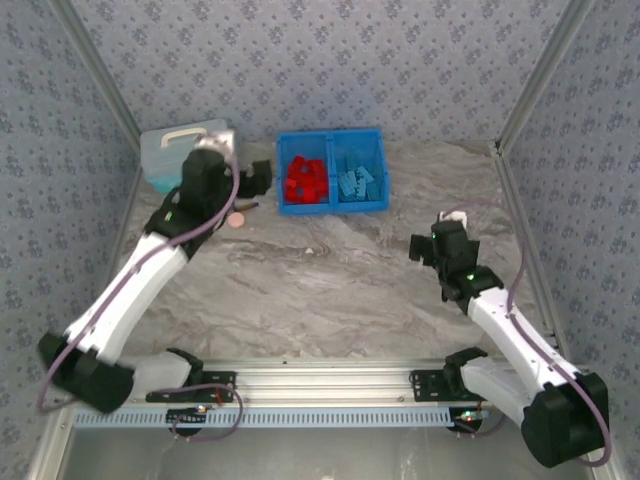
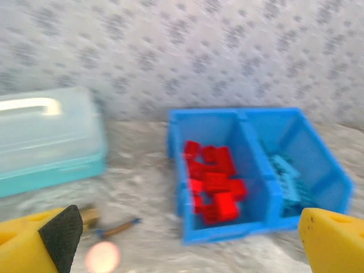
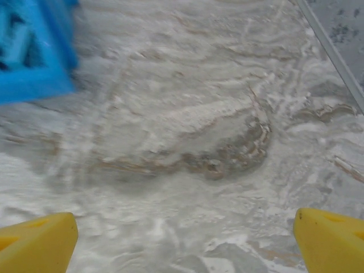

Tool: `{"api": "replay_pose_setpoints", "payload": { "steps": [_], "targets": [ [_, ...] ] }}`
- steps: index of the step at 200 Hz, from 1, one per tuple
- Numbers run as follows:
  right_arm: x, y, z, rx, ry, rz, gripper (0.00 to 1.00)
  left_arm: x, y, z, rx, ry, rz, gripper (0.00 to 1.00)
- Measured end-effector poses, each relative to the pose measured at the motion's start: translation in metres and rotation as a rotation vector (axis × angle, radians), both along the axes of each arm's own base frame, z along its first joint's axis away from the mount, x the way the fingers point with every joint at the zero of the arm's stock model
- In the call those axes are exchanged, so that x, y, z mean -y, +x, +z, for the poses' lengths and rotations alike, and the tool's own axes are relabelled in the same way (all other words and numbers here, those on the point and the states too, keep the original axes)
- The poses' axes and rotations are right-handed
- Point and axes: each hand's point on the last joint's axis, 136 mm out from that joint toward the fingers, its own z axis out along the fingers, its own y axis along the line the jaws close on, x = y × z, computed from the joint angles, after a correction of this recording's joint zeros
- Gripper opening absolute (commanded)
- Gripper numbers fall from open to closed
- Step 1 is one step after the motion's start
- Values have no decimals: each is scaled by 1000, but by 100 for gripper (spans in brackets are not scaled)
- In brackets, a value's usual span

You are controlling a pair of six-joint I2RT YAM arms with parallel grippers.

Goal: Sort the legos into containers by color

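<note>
Red legos (image 1: 303, 180) lie in the bin (image 1: 330, 207), left compartment; blue legos (image 1: 358, 182), right compartment. Left tool (image 1: 258, 180) and right tool (image 1: 428, 243) stand wide open, empty. Lift clear of the bin wall; check the bench (image 1: 330, 290) for strays.

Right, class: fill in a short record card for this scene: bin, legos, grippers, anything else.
Bin: blue, two compartments
Left compartment: red legos
Right compartment: light blue legos
Left gripper: open, empty, facing bin
Right gripper: open, empty, over bare table
Other: teal box and pink disc, left of bin
</note>
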Motion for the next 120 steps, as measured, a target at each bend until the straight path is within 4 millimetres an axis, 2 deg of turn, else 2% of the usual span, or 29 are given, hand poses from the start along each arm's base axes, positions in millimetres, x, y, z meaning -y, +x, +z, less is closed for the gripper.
{"api": "replay_pose_setpoints", "payload": {
  "steps": [14, 25, 49, 61, 76, 94, 110, 120],
  "targets": [
    [9, -1, -36, -41, -69, 0, 100, -31, -19, -27, 25, 60, 79, 99],
    [17, 3, -58, -80, -108, -7, 100, -52, -32, -64, 5, 134, 131, 99],
    [33, 27, -78, -83, -147, -38, 100, -88, -56, -151, -131, 306, 200, 99],
    [35, 41, -83, -59, -168, -27, 100, -105, -66, -178, -184, 358, 234, 99],
    [37, 60, -85, -32, -191, -12, 99, -125, -73, -190, -194, 372, 290, 99],
    [47, 80, -81, 8, -123, -13, 100, -145, -74, -190, -159, 345, 361, 99],
    [65, 87, -68, 102, -54, -26, 100, -160, -73, -193, -131, 314, 406, 99],
    [70, 85, -65, 156, -34, -23, 100, -166, -73, -198, -118, 293, 421, 99]
  ]
}}
